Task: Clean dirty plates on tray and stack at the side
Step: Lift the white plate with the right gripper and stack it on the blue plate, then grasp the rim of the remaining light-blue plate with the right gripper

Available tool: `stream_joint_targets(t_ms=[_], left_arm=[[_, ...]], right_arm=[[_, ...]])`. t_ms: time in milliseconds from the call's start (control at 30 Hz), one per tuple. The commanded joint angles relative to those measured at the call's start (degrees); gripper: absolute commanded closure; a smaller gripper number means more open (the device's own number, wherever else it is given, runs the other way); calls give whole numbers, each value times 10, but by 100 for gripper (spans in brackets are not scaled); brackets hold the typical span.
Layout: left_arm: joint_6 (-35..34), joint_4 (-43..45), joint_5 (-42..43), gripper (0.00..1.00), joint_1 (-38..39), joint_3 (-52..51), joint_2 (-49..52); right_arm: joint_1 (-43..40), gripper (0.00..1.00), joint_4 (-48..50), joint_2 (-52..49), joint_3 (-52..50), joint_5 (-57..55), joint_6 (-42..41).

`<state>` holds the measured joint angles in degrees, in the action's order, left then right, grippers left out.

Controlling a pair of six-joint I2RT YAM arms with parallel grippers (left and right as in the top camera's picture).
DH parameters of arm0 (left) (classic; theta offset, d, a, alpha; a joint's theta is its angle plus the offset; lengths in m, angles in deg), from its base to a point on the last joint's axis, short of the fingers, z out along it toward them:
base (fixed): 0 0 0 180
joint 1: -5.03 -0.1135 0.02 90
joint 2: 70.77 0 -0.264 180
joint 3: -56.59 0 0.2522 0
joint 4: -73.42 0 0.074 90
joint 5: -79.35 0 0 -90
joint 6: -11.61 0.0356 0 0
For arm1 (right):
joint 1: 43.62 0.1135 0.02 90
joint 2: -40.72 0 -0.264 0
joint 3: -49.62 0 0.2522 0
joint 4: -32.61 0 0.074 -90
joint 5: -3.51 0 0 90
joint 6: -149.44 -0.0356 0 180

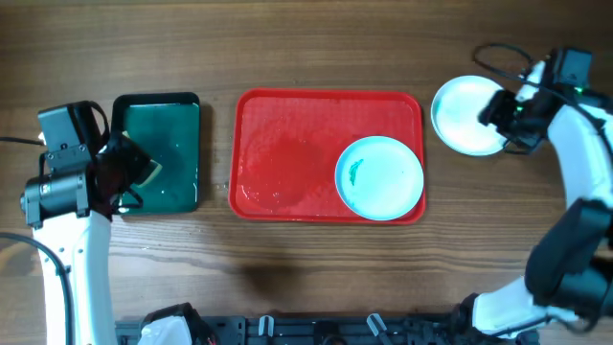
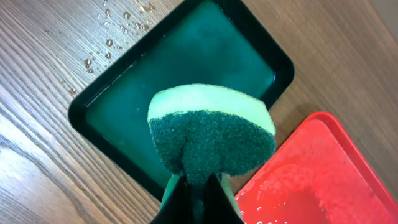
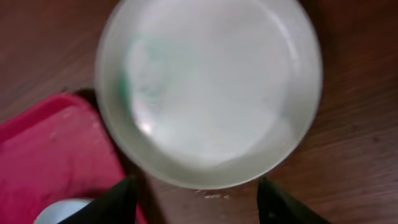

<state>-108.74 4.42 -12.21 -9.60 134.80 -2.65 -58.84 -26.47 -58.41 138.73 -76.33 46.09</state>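
A pale aqua plate [image 1: 380, 177] with a small teal smear lies on the right part of the red tray [image 1: 287, 153]. A white plate [image 1: 464, 116] lies on the table right of the tray; it fills the right wrist view [image 3: 208, 90]. My right gripper [image 1: 506, 113] is open just above that plate's right edge, its fingers [image 3: 196, 199] spread wide and empty. My left gripper [image 1: 129, 177] is shut on a green sponge [image 2: 211, 134] over the dark green tray [image 1: 158, 153]. A third plate is not in view.
The dark green tray [image 2: 180, 74] holds liquid. Water drops lie on the wood beside it [image 2: 106, 43]. The red tray's corner [image 2: 323, 174] is wet. Black fixtures run along the table's front edge [image 1: 316, 331].
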Motion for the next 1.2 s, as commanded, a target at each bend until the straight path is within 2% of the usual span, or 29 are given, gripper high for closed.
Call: stream_joint_targets(t_ms=[0, 33, 67, 100, 200, 267, 333, 400, 433, 533, 567, 600, 1000, 1033, 1100, 1167], left_arm=[[-6, 3, 9, 96, -3, 0, 3], [-6, 3, 9, 96, -3, 0, 3], [-6, 3, 10, 96, -3, 0, 3], [-6, 3, 10, 96, -3, 0, 3], [-6, 3, 14, 96, -3, 0, 3], [-6, 3, 20, 96, -3, 0, 3], [-6, 3, 22, 96, -3, 0, 3], [-6, 3, 22, 96, -2, 0, 3], [-6, 3, 22, 96, -2, 0, 3], [-6, 3, 22, 96, -2, 0, 3], [-6, 3, 22, 96, -2, 0, 3], [-6, 3, 22, 96, -2, 0, 3], [-6, 3, 29, 96, -2, 0, 3], [-6, 3, 29, 96, -2, 0, 3], [-6, 3, 29, 96, -2, 0, 3], [-6, 3, 29, 96, -2, 0, 3]], right_arm=[[54, 35, -20, 67, 0, 8, 8], [70, 30, -31, 74, 0, 8, -2], [86, 19, -47, 79, 0, 9, -8], [102, 0, -64, 81, 0, 9, -8], [166, 1, -140, 70, -8, -8, -7], [203, 1, -142, 67, -43, -66, -16], [232, 7, -119, 67, -104, -112, -54], [238, 35, -95, 67, -142, -113, -80], [238, 45, -75, 67, -160, -113, -95], [238, 50, -25, 67, -194, -100, -112], [238, 61, -7, 67, -204, -82, -112], [238, 64, 4, 67, -209, -75, -112], [238, 66, 55, 30, -225, -84, -110], [238, 67, 55, 28, -225, -84, -110], [238, 76, 55, 27, -225, -84, -108], [238, 77, 56, 27, -225, -71, -108]])
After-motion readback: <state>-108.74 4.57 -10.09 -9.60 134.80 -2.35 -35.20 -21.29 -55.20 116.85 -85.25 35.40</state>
